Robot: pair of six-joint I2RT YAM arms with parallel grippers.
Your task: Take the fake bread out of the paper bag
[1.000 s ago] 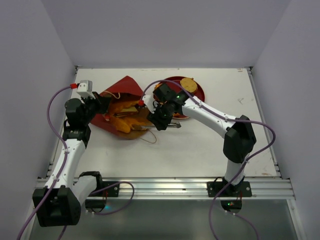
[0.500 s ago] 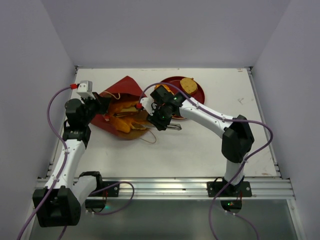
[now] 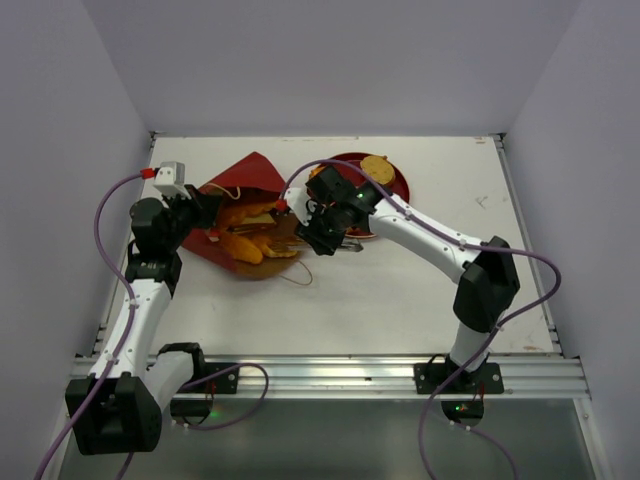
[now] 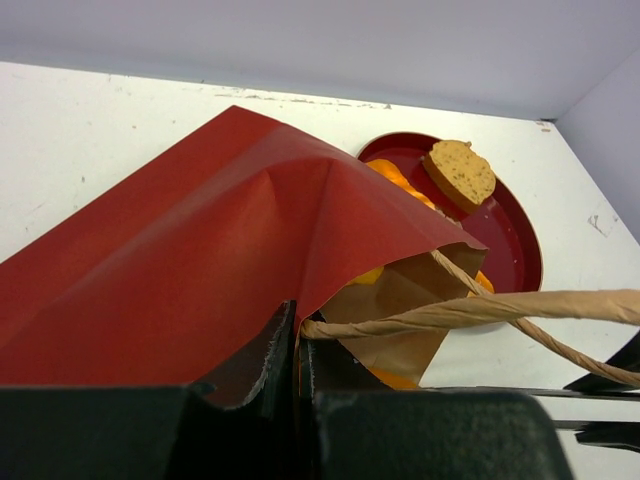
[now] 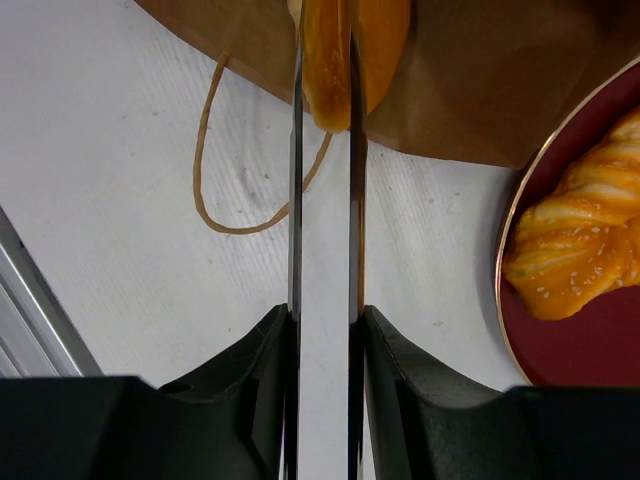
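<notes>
The fake bread [image 3: 255, 243] lies mostly in the mouth of the paper bag [image 3: 235, 185], a heap of golden-orange pieces on the brown inside, in the far left part of the bench [image 3: 400, 290]. The bag lies on its side, its mouth facing the middle of the bench, and a thin cord handle [image 3: 300, 275] loops out onto the bare surface toward the near edge.

The right hand [image 3: 298, 236] reaches in from the right to the mouth of the bag. Its wrist view shows its fingers [image 5: 296, 150] standing narrowly apart, with one orange piece [image 5: 385, 40] lying between and past the tips. I cannot tell whether they press on it. The cord handle [image 5: 215, 180] curves just left of them.

The left hand [image 3: 200, 210] is at the bag's left side. In its wrist view the jaws are together, clamped on the red paper edge [image 4: 180, 270] where a twisted cord [image 4: 450, 312] comes out.

Just right of the bag, near the middle of the far edge, sits a round dark red plate [image 3: 397, 186]. It carries a round brown slice [image 3: 376, 167] on its far side and a braided loaf [image 5: 580, 260] near its rim, close beside the right hand. From the left wrist the plate [image 4: 510, 240] and the slice [image 4: 458, 172] show beyond the bag's raised flap.
</notes>
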